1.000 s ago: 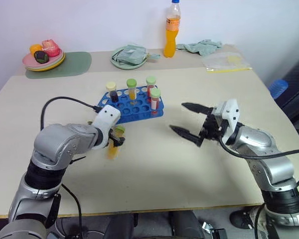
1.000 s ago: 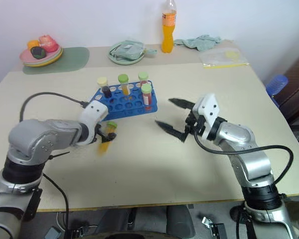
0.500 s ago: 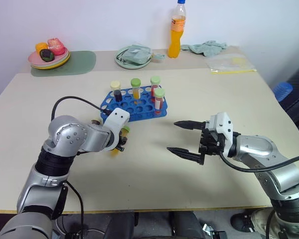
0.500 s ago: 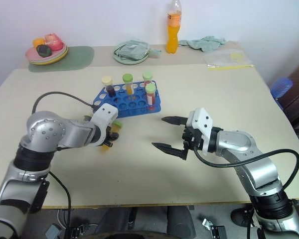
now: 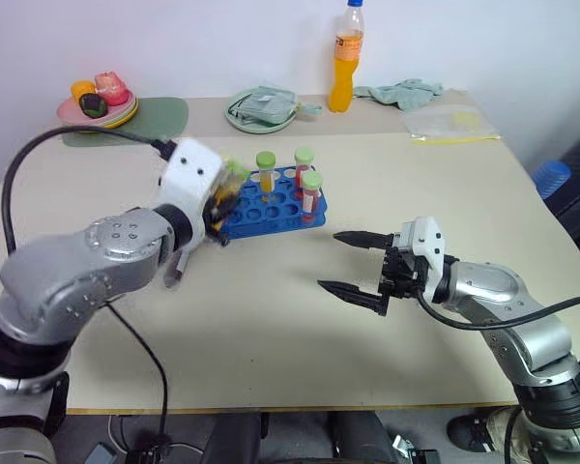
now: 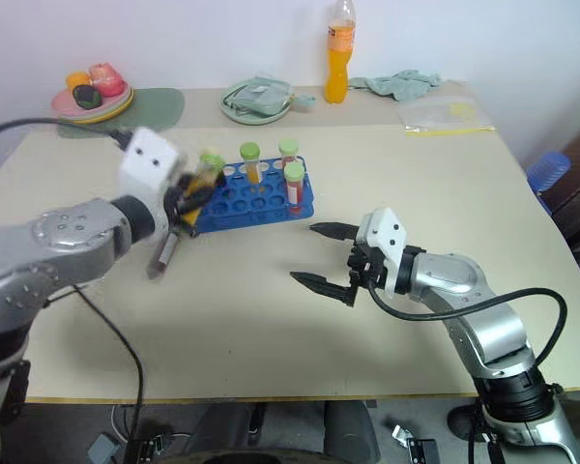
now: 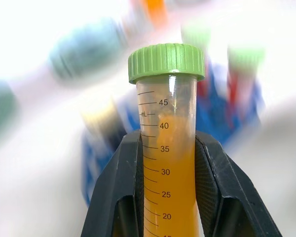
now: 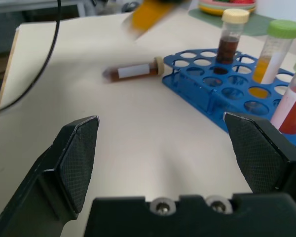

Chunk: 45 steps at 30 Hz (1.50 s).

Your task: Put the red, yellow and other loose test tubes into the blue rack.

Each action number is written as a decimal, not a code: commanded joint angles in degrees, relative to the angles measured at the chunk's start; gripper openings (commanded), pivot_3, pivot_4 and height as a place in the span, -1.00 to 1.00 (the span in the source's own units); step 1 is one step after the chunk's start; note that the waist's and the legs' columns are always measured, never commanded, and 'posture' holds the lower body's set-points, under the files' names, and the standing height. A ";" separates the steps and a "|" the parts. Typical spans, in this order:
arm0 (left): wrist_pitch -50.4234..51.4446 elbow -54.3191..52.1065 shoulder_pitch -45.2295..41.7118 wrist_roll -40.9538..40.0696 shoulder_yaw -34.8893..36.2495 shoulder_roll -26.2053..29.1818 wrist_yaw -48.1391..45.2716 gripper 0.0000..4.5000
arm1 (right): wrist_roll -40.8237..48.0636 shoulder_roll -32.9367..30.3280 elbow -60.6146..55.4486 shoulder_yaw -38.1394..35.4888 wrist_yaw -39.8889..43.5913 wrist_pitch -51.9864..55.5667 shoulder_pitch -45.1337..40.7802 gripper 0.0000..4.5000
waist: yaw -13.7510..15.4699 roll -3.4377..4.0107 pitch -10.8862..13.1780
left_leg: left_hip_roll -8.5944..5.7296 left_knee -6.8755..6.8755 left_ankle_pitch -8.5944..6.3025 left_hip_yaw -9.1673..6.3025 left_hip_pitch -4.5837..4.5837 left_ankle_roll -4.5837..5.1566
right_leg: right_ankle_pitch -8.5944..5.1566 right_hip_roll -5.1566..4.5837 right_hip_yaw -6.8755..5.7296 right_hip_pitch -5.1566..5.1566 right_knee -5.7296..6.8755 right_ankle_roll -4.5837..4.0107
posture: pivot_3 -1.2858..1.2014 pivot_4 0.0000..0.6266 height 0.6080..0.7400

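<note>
So the blue rack [image 5: 269, 201] is the thing everything else gets placed from here. It's sat on the beige table [image 5: 271, 319], and four capped tubes are stood upright in it: a dark one with a pale cap [image 8: 230, 37] at the far-left end, a yellow-orange one with a green cap [image 5: 266, 175], and two red ones with green caps [image 5: 310, 193] at the right end.

Just to the left of the rack, and lifted above the table, a tube of yellow-orange liquid [image 7: 166, 148] with a green cap is clamped between the two fingers of the left gripper [image 7: 167, 197]. In the left wrist view the tube is seen upright between the black pads, cap end out past the fingertips, with the rack blurred behind it.

One more dark maroon tube [image 8: 133, 71] with a white label and a pale cap is left lying on its side on the table, right beside the rack's left corner, cap end pointed at the rack and nearly touching it.

To the right of the rack and nearer the table's front edge, the right gripper [image 5: 358, 266] is held above the table with its fingers spread wide and nothing between them.

Well behind the rack, an orange drink bottle [image 5: 341, 60] is stood by the wall.
</note>
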 commanded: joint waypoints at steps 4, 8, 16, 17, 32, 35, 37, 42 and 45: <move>-27.76 13.32 3.38 24.95 -7.17 -16.34 1.24 -0.62 | -1.27 3.59 -0.44 1.33 -3.11 -0.93 0.22 1.00 | 0.13 -0.08 0.04 | -0.03 0.08 -0.04 -0.06 -0.08 0.08 | 0.01 -0.02 -0.01 -0.03 -0.03 0.03 | 0.03 -0.52 1.00; -42.41 24.59 3.51 34.92 -10.37 -23.15 -1.11 -0.62 | -1.60 4.87 -0.53 1.58 -4.57 -0.72 0.14 1.00 | 0.00 -0.07 0.03 | -0.04 0.10 -0.04 -0.04 -0.10 0.08 | 0.02 -0.02 -0.06 -0.03 -0.03 0.04 | 0.03 -0.52 1.00; -55.55 40.95 2.22 39.55 -7.50 -32.43 -4.71 -0.62 | -2.02 5.27 -1.10 0.84 -6.13 -0.79 0.71 1.00 | -0.22 -0.07 0.03 | -0.04 0.14 -0.06 -0.06 -0.09 0.11 | 0.02 -0.01 -0.06 -0.07 0.06 0.05 | 0.03 -0.52 1.00; -56.10 41.97 2.20 39.97 -7.24 -33.04 -5.03 -0.62 | -2.01 5.25 -1.20 0.77 -6.28 -0.80 0.80 1.00 | -0.22 -0.07 0.03 | -0.04 0.15 -0.07 -0.07 -0.09 0.12 | 0.01 -0.01 -0.06 -0.06 0.06 0.05 | 0.03 -0.52 1.00; -65.06 57.10 -1.93 44.35 -2.69 -39.57 -5.12 -0.62 | -2.26 5.14 -0.45 1.09 -6.26 -1.36 0.35 1.00 | -0.20 -0.07 0.03 | -0.06 0.23 -0.07 -0.12 -0.09 0.13 | 0.02 0.00 -0.11 -0.04 0.11 0.07 | 0.03 -0.52 1.00; -68.55 61.36 -3.25 45.42 -1.53 -40.32 -3.74 -0.62 | -2.38 5.30 -0.43 1.28 -6.35 -1.36 0.23 1.00 | -0.18 -0.07 0.03 | -0.06 0.27 -0.07 -0.13 -0.09 0.13 | 0.02 0.00 -0.12 -0.03 0.11 0.07 | 0.03 -0.52 1.00; -70.11 63.60 -4.03 45.94 -1.17 -40.51 -3.39 -0.62 | -2.40 5.36 -0.55 1.28 -6.45 -1.38 0.31 1.00 | -0.24 -0.07 0.03 | -0.06 0.28 -0.07 -0.12 -0.09 0.13 | 0.02 0.00 -0.12 -0.02 0.12 0.07 | 0.03 -0.52 1.00; -73.21 67.97 -4.94 44.70 0.91 -41.97 -3.38 -0.62 | -2.54 5.45 -0.80 1.19 -6.65 -1.38 0.58 1.00 | -0.22 -0.07 0.03 | -0.06 0.32 -0.08 -0.13 -0.09 0.15 | 0.02 0.00 -0.13 -0.01 0.16 0.08 | 0.03 -0.52 1.00; -73.56 69.06 -4.62 45.37 0.66 -41.88 -4.87 -0.62 | -2.56 5.45 -0.99 1.08 -6.79 -1.31 0.65 1.00 | -0.23 -0.07 0.03 | -0.07 0.34 -0.08 -0.13 -0.09 0.16 | 0.02 0.00 -0.14 -0.01 0.17 0.08 | 0.03 -0.52 1.00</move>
